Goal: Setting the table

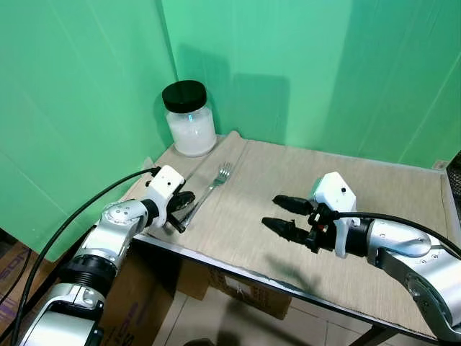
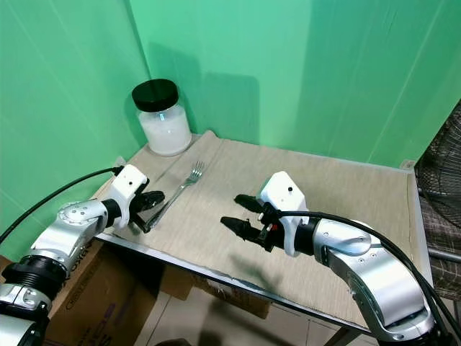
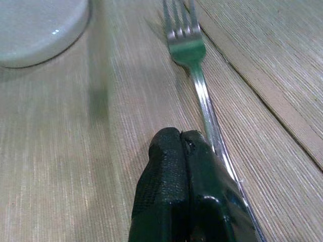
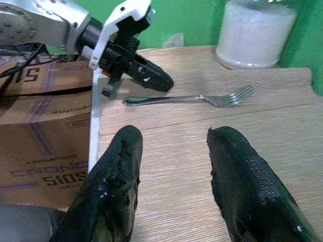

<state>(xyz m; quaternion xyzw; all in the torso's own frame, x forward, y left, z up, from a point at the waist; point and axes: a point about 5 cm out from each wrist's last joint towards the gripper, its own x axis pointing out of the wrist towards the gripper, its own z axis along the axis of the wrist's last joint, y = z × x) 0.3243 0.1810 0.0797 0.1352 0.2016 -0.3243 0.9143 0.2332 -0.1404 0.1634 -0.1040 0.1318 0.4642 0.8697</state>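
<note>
My left gripper [image 1: 184, 205] clenched beside the fork [image 1: 209, 191] handle at the table [image 1: 374, 209] near-left edge, my right gripper [image 1: 284, 215] released mid-table, jar [image 1: 189, 119] far left.

One fork [image 1: 213, 186], one jar [image 1: 189, 119], cardboard boxes [image 4: 40, 146].

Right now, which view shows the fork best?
The right wrist view: the whole fork lies side-on, tines toward the jar, the left gripper above its handle. The left wrist view shows tines and neck close up, the handle visible beside the shut fingers. The eye views show it small.
</note>
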